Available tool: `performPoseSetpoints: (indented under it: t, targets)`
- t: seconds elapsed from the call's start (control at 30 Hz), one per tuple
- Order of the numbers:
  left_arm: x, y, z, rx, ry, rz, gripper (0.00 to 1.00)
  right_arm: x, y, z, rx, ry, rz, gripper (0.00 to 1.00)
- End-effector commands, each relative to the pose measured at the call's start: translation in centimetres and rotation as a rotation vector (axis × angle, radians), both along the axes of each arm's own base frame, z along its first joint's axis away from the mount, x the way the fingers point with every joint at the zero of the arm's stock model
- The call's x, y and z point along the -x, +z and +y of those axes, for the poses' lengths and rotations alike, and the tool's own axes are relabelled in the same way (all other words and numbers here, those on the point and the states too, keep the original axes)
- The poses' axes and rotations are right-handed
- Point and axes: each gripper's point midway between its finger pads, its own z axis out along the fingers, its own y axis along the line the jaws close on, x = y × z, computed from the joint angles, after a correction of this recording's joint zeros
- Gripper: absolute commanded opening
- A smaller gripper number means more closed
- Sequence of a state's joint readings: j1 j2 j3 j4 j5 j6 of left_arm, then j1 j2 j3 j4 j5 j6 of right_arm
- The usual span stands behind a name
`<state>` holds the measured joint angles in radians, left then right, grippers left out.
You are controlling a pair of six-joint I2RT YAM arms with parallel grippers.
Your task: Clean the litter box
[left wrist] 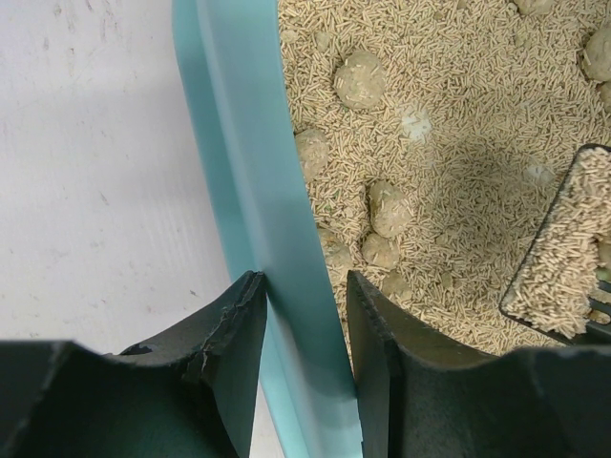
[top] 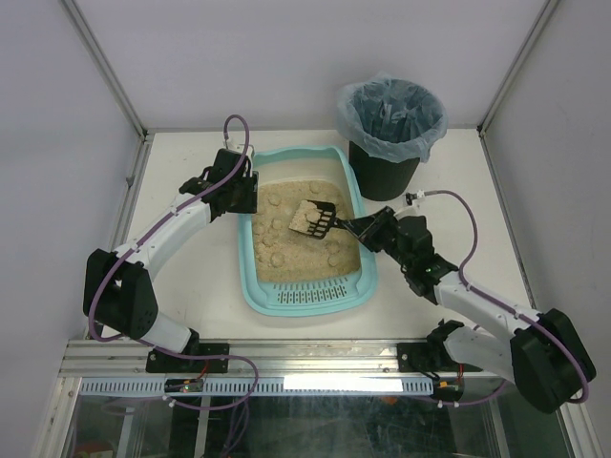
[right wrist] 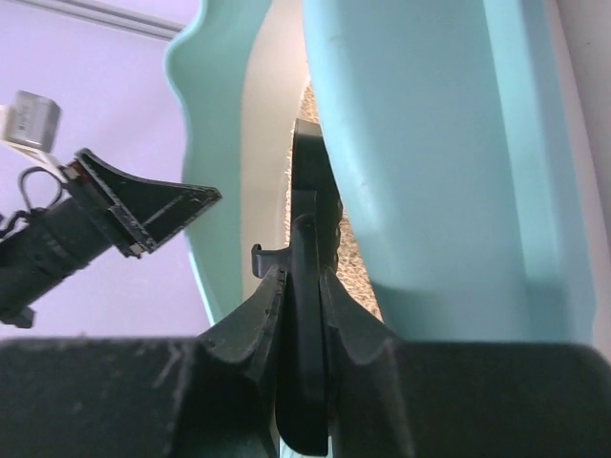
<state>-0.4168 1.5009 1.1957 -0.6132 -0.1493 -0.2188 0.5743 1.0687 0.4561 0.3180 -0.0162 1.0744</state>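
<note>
Clean-up time

The litter box [top: 305, 298] sits on the table [top: 181, 162] between both arms. The left gripper [left wrist: 304, 279] pinches its side rim. The right gripper [right wrist: 304, 277] squeezes the scoop [top: 310, 219] handle. The scoop is full, above the litter [top: 286, 253].

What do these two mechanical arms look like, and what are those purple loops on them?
The left arm and right arm have white segments joined by chunky black joints, with a thin purple cable looping along each. The left pincer and right pincer are dark, with two wedge-shaped, scuffed fingers.
</note>
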Motion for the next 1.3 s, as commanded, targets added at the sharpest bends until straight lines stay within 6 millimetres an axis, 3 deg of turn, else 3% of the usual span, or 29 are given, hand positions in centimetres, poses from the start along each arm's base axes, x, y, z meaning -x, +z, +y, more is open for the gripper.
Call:
performPoseSetpoints:
  t: [0.0,0.07,0.17,0.33,0.47,0.57,0.6,0.7,0.83,0.93,0.97,1.07,1.13,1.2,1.27]
  targets:
    - [-0.6,0.4,-0.7,0.029,-0.035,-0.022,0.38,-0.2,5.8,0.6,-0.207,0.0,-0.136,0.0]
    - [-0.6,0.5,-0.7,0.028,-0.032,-0.023,0.38,0.0,5.6,0.4,-0.225,-0.003,-0.135,0.0]
    - [-0.6,0.4,-0.6,0.023,-0.03,-0.023,0.38,-0.5,4.7,-2.2,-0.276,-0.113,-0.104,0.0]
    - [-0.7,0.6,-0.6,0.025,-0.027,-0.028,0.38,0.2,6.7,0.5,-0.332,0.062,-0.128,0.0]
    - [-0.5,0.8,-0.4,0.023,-0.022,-0.035,0.38,-0.5,4.9,-1.6,-0.406,-0.05,-0.056,0.0]
    - [-0.6,1.2,-0.2,0.017,-0.014,-0.047,0.38,0.4,7.4,1.3,-0.434,0.133,-0.115,0.0]
    - [-0.6,1.3,-0.2,0.019,-0.016,-0.048,0.38,0.4,7.4,1.1,-0.458,0.13,-0.117,0.0]
    - [-0.5,1.2,-0.3,0.024,-0.022,-0.045,0.38,-0.9,4.9,-1.5,-0.485,-0.018,-0.029,0.0]
    - [-0.5,1.2,-0.2,0.019,-0.017,-0.048,0.39,-0.1,6.9,0.8,-0.467,0.136,-0.092,0.0]
    - [-0.6,1.0,-0.3,0.019,-0.019,-0.04,0.38,-1.2,4.4,-2.5,-0.481,-0.036,-0.012,0.0]
    - [-0.5,0.9,-0.3,0.019,-0.021,-0.037,0.38,-1.2,4.7,-2.6,-0.46,-0.032,-0.031,0.0]
    - [-0.6,0.8,-0.2,0.012,-0.015,-0.037,0.38,-0.2,7.3,-0.1,-0.419,0.148,-0.103,0.0]
    - [-0.7,0.7,-0.3,0.014,-0.017,-0.033,0.38,-0.9,6.8,-2.1,-0.446,0.049,-0.088,0.0]
    - [-0.6,0.3,-0.3,0.012,-0.019,-0.022,0.38,-1.4,4.7,-4.3,-0.449,-0.062,-0.02,0.0]
    - [-0.5,0.2,-0.2,0.009,-0.018,-0.021,0.38,-0.6,5.7,-2.7,-0.405,0.058,-0.056,0.0]
